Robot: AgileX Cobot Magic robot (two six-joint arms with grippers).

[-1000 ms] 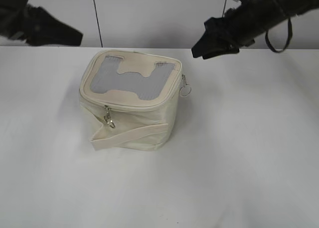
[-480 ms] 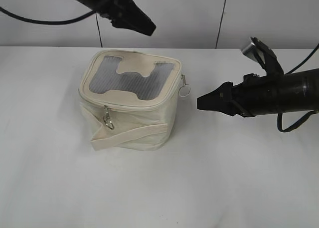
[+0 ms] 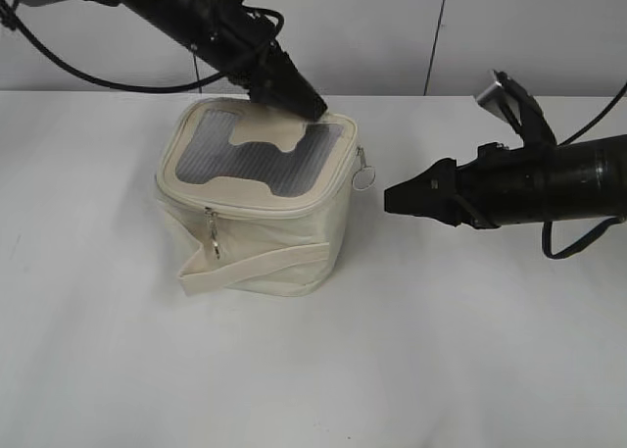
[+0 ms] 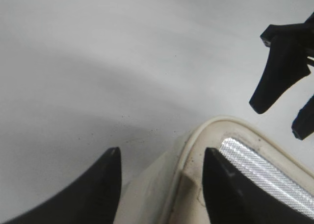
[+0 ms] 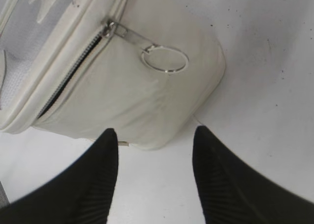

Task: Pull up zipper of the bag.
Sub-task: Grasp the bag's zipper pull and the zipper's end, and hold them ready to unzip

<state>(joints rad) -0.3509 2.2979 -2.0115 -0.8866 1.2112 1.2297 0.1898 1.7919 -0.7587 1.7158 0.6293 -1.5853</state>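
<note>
The cream bag (image 3: 257,234) stands on the white table, with grey mesh and a cream patch on top. Its zipper (image 3: 294,205) runs round the top rim. One slider with a ring pull (image 3: 363,177) hangs at the right side and shows in the right wrist view (image 5: 165,59), where the track left of it gapes open. A second slider (image 3: 213,234) hangs at the front. My left gripper (image 3: 312,110) is open over the bag's back right corner (image 4: 196,150), with one finger over the top. My right gripper (image 3: 392,199) is open and empty, just right of the ring pull.
The white table (image 3: 441,350) spreads around the bag. A cream strap (image 3: 260,264) crosses the bag's front side. A white wall with a dark vertical seam (image 3: 436,36) stands behind.
My left gripper has come down from high at the back onto the bag's back right corner. My right gripper dropped from the back to beside the ring pull, then held nearly still.
</note>
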